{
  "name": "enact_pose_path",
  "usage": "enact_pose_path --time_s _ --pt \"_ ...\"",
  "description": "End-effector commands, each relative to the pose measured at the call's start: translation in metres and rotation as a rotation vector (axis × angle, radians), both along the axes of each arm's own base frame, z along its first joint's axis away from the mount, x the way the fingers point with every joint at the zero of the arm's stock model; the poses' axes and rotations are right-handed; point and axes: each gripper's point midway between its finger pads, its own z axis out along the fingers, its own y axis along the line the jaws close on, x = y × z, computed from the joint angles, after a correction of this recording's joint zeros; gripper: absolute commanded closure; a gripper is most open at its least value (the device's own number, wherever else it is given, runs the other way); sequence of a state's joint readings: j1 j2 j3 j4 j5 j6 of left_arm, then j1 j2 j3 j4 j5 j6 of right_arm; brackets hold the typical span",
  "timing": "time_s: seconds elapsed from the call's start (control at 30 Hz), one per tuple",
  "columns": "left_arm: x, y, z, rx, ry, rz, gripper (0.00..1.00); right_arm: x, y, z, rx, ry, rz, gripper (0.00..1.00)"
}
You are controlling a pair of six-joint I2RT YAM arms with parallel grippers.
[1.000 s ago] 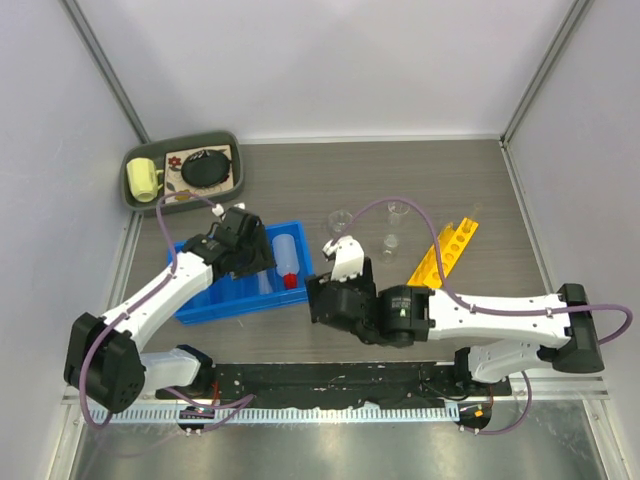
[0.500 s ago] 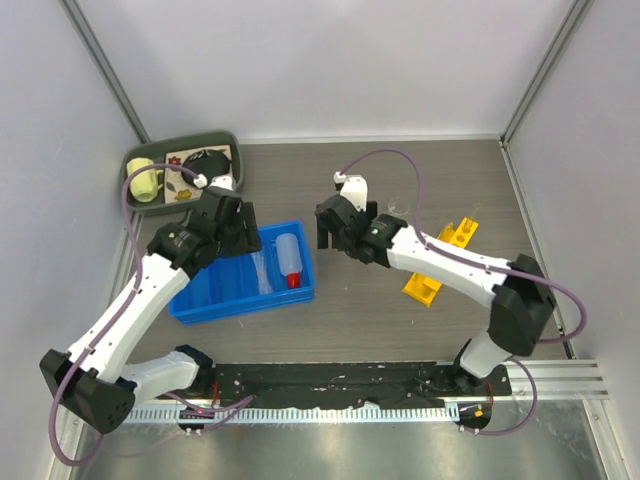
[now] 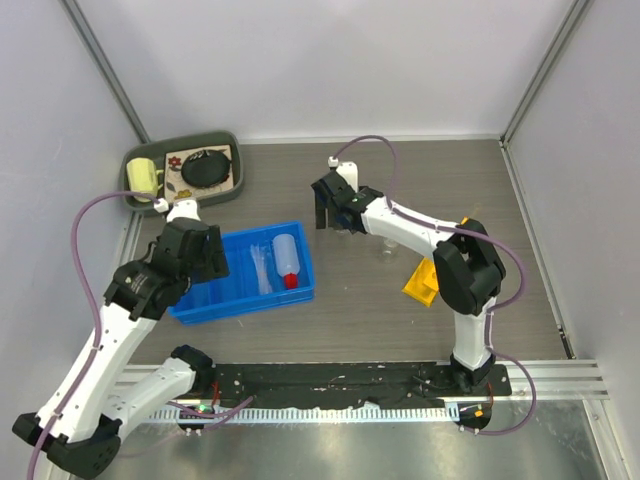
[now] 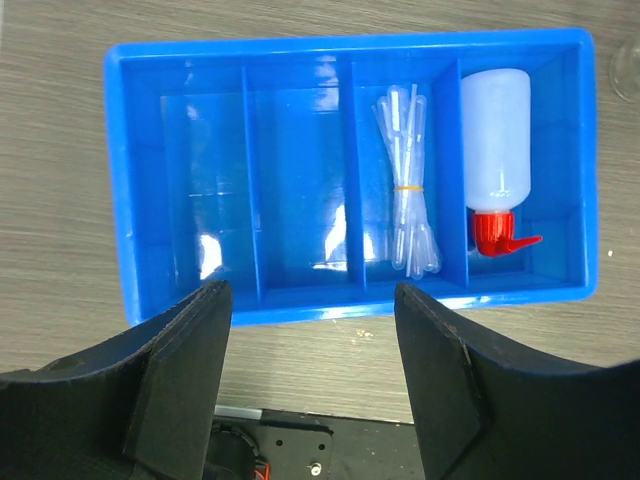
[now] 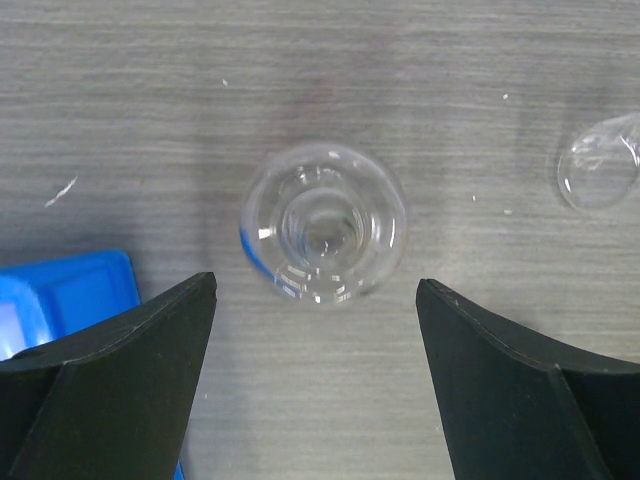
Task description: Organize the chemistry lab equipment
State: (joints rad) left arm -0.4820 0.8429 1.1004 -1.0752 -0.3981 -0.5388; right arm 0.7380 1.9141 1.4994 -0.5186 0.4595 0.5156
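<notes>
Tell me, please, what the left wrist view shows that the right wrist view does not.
Left wrist only: the pipette bundle and the white squeeze bottle with red cap, in neighbouring compartments of the blue tray, and the open left gripper. Right wrist only: the open right gripper around an upright small glass beaker, untouched, and a second glass piece. Both: the blue tray, a corner in the right wrist view, and the wood-grain table; a glass sliver at the left view's edge may be that beaker.

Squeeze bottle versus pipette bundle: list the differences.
The squeeze bottle is opaque white with a red cap; the pipette bundle is clear, banded in yellow. The squeeze bottle is one thick item; the pipette bundle, several thin ones. Both lie flat in adjacent blue bin compartments.
</notes>
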Motion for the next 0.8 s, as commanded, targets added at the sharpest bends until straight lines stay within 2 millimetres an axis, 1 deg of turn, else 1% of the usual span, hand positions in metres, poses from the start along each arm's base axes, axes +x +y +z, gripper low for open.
enact_pose_path --time_s 0.0,0.07,0.13,0.27,0.3,0.33,0.37,0.4,0.43,0.47,0.5,0.53,0.57,0.63,0.67,0.73,0.77 --pt "-0.006 0.02 0.006 0.059 -0.015 0.057 0.3 0.023 0.013 0.017 0.031 -0.053 0.011 0.14" --pt "-0.006 0.02 0.003 0.06 -0.001 0.065 0.29 0.027 0.014 0.012 0.026 -0.049 0.009 0.14" --pt "-0.002 0.023 -0.001 0.061 0.011 0.091 0.29 0.031 0.014 0.007 0.023 -0.042 0.005 0.17" --pt "0.008 0.025 -0.011 0.032 0.04 0.138 0.28 0.032 0.011 0.005 0.02 -0.038 0.001 0.21" --pt "0.011 0.029 -0.013 0.022 0.048 0.163 0.28 0.031 0.012 0.006 0.021 -0.038 0.005 0.23" --pt "0.013 0.026 -0.016 -0.003 0.061 0.155 0.28 0.032 0.01 0.005 0.019 -0.037 0.003 0.24" --pt "0.019 0.024 -0.02 -0.017 0.068 0.159 0.28 0.032 0.01 0.007 0.018 -0.04 0.006 0.28" --pt "0.022 0.027 -0.023 -0.028 0.078 0.18 0.28 0.033 0.01 0.008 0.017 -0.042 0.007 0.29" --pt "0.024 0.022 -0.027 -0.058 0.096 0.167 0.28 0.033 0.009 0.009 0.018 -0.041 0.006 0.3" --pt "0.029 0.02 -0.036 -0.069 0.119 0.168 0.28 0.033 0.009 0.011 0.015 -0.045 0.007 0.31" --pt "0.032 0.023 -0.041 -0.081 0.131 0.185 0.28 0.034 0.008 0.014 0.018 -0.05 0.009 0.33" --pt "0.033 0.021 -0.05 -0.095 0.159 0.184 0.28 0.034 0.007 0.015 0.014 -0.05 0.008 0.34" --pt "0.037 0.021 -0.053 -0.106 0.161 0.194 0.28 0.034 0.007 0.015 0.013 -0.049 0.01 0.37" --pt "0.041 0.029 -0.065 -0.12 0.186 0.235 0.28 0.036 0.004 0.016 0.01 -0.049 0.008 0.42" --pt "0.043 0.03 -0.071 -0.132 0.193 0.245 0.28 0.036 0.003 0.017 0.008 -0.049 0.008 0.46" --pt "0.045 0.041 -0.08 -0.147 0.206 0.292 0.28 0.036 0.001 0.016 0.0 -0.047 0.008 0.51" --pt "0.045 0.044 -0.084 -0.15 0.209 0.308 0.28 0.036 0.001 0.017 0.0 -0.048 0.008 0.56"
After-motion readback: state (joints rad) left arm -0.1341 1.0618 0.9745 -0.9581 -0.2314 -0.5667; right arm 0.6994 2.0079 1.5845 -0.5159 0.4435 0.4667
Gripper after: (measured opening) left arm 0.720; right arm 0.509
